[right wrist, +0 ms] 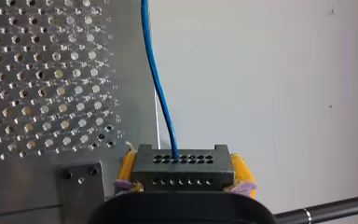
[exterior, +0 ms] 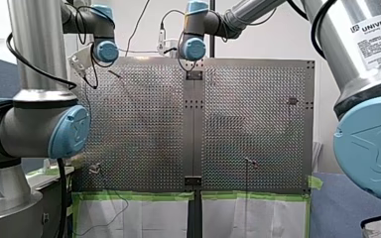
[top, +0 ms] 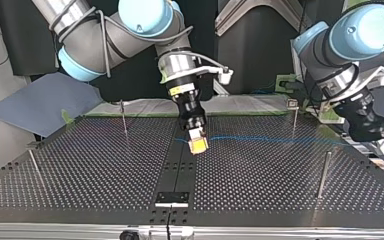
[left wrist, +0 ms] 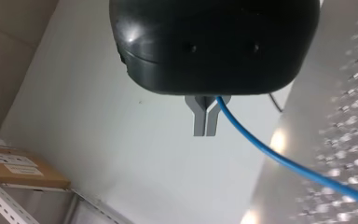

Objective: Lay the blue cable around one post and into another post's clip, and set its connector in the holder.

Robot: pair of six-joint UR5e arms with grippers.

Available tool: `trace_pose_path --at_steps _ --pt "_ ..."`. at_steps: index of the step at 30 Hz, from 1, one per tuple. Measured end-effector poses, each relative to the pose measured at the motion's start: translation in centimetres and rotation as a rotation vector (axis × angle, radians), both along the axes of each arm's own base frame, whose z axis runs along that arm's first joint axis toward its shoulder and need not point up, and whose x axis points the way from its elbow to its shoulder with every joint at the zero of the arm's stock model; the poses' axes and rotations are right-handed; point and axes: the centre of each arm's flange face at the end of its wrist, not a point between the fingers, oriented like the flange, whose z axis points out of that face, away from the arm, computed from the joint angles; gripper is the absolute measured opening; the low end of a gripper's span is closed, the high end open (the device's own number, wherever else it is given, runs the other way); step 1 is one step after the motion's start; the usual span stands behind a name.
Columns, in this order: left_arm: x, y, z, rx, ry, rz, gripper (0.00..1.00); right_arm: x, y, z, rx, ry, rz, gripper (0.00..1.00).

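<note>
My right gripper (right wrist: 184,171) is shut on the black connector (right wrist: 182,164), held between its yellow pads (right wrist: 127,167). The blue cable (right wrist: 160,88) leaves the connector's top face and runs away over the plate edge. In the top view this gripper (top: 198,145) hangs low over the plate's middle strip, and the blue cable (top: 260,138) stretches from it toward the view's right. My left gripper (left wrist: 205,125) has its metal fingers shut on the blue cable (left wrist: 279,159). In the top view it (top: 378,141) is off the plate's right edge. The dark holder (top: 172,198) sits near the plate's front edge.
Thin upright posts stand on the perforated plate (top: 90,170): one (top: 124,118) at the back left, one (top: 294,116) at the back right, one (top: 323,174) at the right front and one (top: 35,166) at the left front. A white wall lies beyond the plate.
</note>
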Motion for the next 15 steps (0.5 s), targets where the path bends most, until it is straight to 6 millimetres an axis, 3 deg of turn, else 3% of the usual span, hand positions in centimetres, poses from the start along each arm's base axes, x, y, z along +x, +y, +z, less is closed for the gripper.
trace_pose_path --at_steps 10,15 --pt "2.7 4.4 3.0 0.016 -0.023 0.077 0.00 2.3 -1.6 -0.6 0.001 0.012 0.006 0.00" --pt "4.5 5.6 2.6 0.023 -0.007 0.072 0.00 3.4 -2.3 -1.8 0.019 0.039 0.008 0.00"
